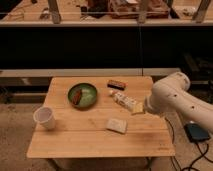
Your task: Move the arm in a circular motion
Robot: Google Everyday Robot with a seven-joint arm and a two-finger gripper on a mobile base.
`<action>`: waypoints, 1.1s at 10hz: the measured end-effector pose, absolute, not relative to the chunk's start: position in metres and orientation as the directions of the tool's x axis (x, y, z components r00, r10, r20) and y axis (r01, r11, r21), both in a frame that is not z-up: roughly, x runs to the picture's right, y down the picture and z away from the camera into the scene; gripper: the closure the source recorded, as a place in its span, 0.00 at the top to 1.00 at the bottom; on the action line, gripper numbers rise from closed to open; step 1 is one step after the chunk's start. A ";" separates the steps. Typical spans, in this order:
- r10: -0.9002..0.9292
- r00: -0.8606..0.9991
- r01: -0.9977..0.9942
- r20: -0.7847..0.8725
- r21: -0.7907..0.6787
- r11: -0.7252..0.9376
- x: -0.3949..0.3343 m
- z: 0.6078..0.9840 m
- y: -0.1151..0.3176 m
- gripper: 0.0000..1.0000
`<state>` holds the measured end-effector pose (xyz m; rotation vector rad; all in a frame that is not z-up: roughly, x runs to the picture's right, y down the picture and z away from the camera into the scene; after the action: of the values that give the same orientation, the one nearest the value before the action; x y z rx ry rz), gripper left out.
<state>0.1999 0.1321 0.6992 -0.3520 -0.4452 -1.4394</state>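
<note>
We're worrying about clutter on the table [65, 142]. The arm [172, 100] is hovering at mid-right of frame, with the tool hiding behind it, so we can't tell its state. Circling wide, it's passing well above the white packet [125, 101].

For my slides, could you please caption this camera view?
Cream-white arm reaches over the right edge of the table, gripper well above the table near a white packet.

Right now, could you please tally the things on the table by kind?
Bowls: 1 (green bowl).
Cups: 1 (white cup).
Food pieces in the bowl: 1 (brown piece).
Packets: 3 (dark bar, pale tube, flat packet).
Total: 6.
The gripper, at the arm's tip, is by the table's right edge.
</note>
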 end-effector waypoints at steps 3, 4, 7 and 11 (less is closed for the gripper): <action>-0.832 0.006 0.997 0.555 0.065 0.050 0.138 0.696 0.163 0.80; -0.817 -0.035 0.996 0.575 0.082 0.015 0.112 0.702 0.172 0.80; -0.761 -0.198 0.977 0.618 0.188 -0.102 0.038 0.723 0.182 0.80; -0.726 -0.397 0.912 0.562 0.331 -0.242 -0.055 0.759 0.143 0.80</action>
<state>-0.0553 0.1428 0.7589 -0.3527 -0.7521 -1.8489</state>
